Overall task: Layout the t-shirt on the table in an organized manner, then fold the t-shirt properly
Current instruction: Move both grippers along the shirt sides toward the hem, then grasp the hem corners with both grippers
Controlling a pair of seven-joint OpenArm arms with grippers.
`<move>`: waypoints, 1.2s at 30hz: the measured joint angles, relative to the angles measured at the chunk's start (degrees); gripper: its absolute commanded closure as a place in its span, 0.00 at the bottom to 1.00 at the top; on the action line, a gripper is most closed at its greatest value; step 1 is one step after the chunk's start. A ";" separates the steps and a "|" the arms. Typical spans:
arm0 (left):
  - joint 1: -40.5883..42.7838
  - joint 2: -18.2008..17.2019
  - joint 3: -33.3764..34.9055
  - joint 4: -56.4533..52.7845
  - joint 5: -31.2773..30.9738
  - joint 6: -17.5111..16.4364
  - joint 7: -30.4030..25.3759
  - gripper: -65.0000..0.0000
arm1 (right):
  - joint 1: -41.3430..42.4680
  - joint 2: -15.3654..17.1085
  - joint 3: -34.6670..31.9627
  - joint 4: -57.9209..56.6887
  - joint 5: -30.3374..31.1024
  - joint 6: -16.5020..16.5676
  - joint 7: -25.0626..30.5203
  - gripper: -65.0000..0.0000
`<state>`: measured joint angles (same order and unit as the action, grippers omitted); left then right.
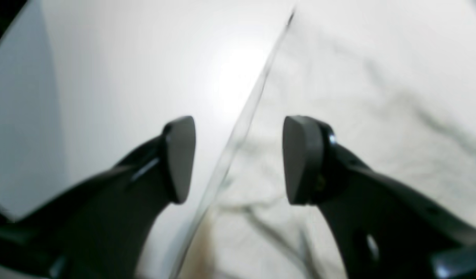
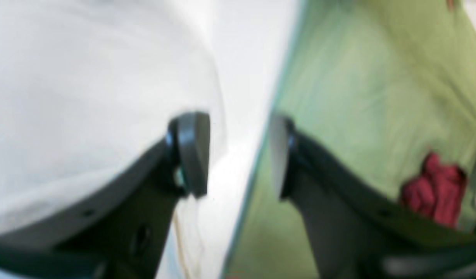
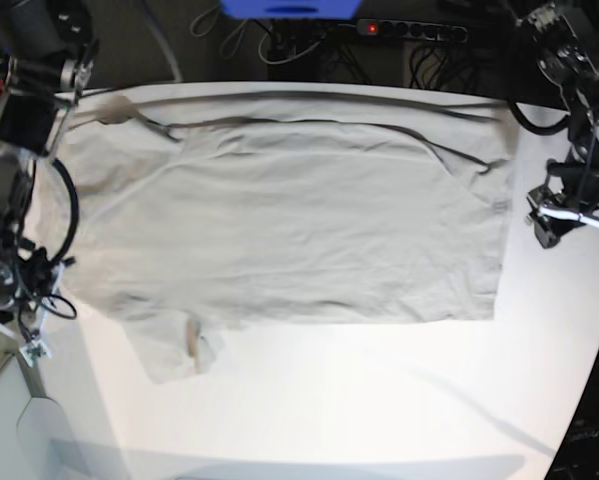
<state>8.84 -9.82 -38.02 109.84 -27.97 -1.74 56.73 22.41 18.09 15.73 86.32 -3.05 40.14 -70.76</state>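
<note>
White table (image 3: 379, 390), shirt (image 3: 299, 220) spread flat across it | my right gripper (image 2: 238, 155) spread, holding nothing, shirt edge under its left finger | my left gripper (image 1: 238, 159) spread, empty, shirt edge running between the fingers.

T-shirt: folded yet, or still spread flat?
Spread. In the base view the t-shirt lies open across the table, one sleeve out at the near edge, no fold made.

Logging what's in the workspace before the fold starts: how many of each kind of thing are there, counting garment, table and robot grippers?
t-shirt: 1
table: 1
grippers: 2, the left gripper and the right gripper, both open
Total: 4
</note>
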 measured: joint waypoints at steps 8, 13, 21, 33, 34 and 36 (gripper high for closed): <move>-10.84 0.20 2.34 -14.23 0.55 0.22 -3.87 0.46 | 14.45 -0.94 -4.48 -31.26 -0.57 -0.07 16.37 0.55; -12.59 -0.66 7.80 -17.07 -0.24 0.22 -10.95 0.46 | 15.43 -1.09 -4.50 -38.66 -0.98 -0.09 26.45 0.49; -14.97 -1.44 10.75 -29.14 0.28 0.46 -21.22 0.45 | 15.34 -1.03 -4.31 -41.44 -1.14 -0.09 33.88 0.46; -18.16 -1.51 10.75 -36.65 0.33 0.59 -24.63 0.38 | 15.34 0.79 -4.50 -51.95 -1.18 -0.09 43.67 0.45; -18.05 -1.53 10.75 -36.68 0.33 0.59 -24.41 0.38 | 15.32 1.01 -4.50 -52.78 -1.33 -0.11 44.92 0.45; -18.10 -1.53 10.75 -36.65 0.28 0.59 -24.44 0.38 | 14.95 0.96 -4.50 -53.66 -1.42 -0.09 46.38 0.45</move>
<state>-9.26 -11.35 -27.27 73.19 -27.68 -1.15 32.29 37.36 19.05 11.22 32.67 -4.47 40.05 -24.38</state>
